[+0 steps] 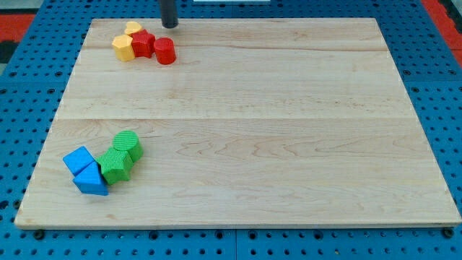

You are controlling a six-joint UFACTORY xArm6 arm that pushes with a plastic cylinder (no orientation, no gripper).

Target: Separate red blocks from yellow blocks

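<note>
A pale wooden board (289,144) lies on a blue pegboard table (22,130); nothing here is a container. Nearest, at the board's lower left, two blue blocks (85,170) touch two green blocks (120,155). Far off, at the board's upper left corner, two yellow blocks (126,43) press against a red star-like block (143,43), and a red cylinder (165,51) sits just right of it. The rod's tip (170,25) stands just above the red cylinder, apart from it. There is no pincer.

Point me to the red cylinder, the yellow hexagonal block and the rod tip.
red cylinder (165,51), camera view, on its front side
yellow hexagonal block (123,48), camera view, on its top face
my tip (170,26), camera view, at the rod's lower end
</note>
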